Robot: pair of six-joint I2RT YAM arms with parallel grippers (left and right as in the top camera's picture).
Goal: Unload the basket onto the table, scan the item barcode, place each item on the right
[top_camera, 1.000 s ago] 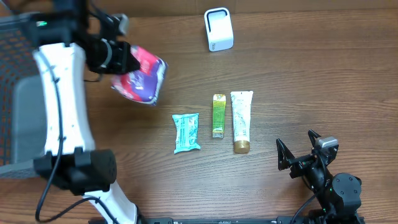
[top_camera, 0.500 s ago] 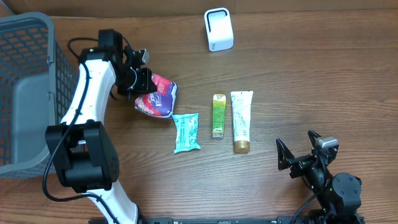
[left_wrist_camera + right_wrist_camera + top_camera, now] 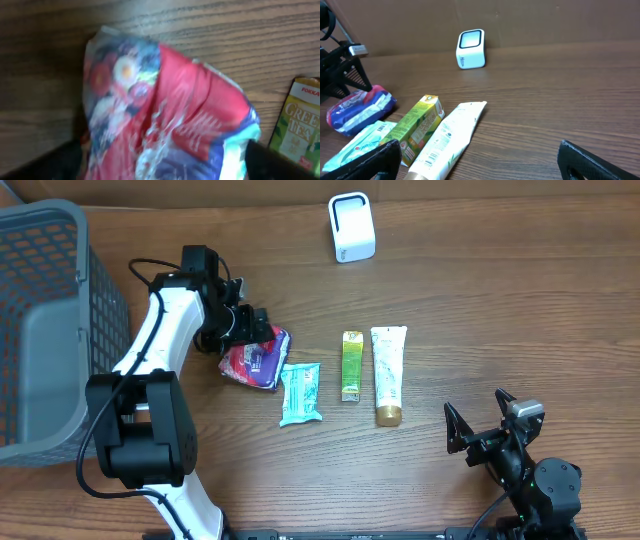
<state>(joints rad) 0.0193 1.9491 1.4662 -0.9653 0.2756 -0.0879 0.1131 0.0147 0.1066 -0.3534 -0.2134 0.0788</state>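
Your left claw (image 3: 252,332) is wide open and has hold of nothing. It sits right over the top end of the red and blue bag (image 3: 258,360), and it hides that end from above. The bag lies on the table (image 3: 520,310), just left of a light blue packet (image 3: 299,393) and touching its corner.

In the left wrist view the bag fills most of the picture, but it is blurry and you cannot read the print on it. The claw's fingers (image 3: 45,162) show only as dark shapes in the two bottom corners, one on each side of the bag. I cannot tell if they touch it. A green tea box (image 3: 300,125) is cut off at the right edge there.

The white scanner (image 3: 351,227) stands at the far side of the table, well apart from the bag.

From above, the green tea box lies beside a white tube (image 3: 387,375) with a gold cap.

Your right claw (image 3: 475,415) is at the near edge, open wide and empty. Its fingers (image 3: 360,162) are cut off at the bottom of its own view.

The grey basket (image 3: 60,240) on the left runs out of the picture.
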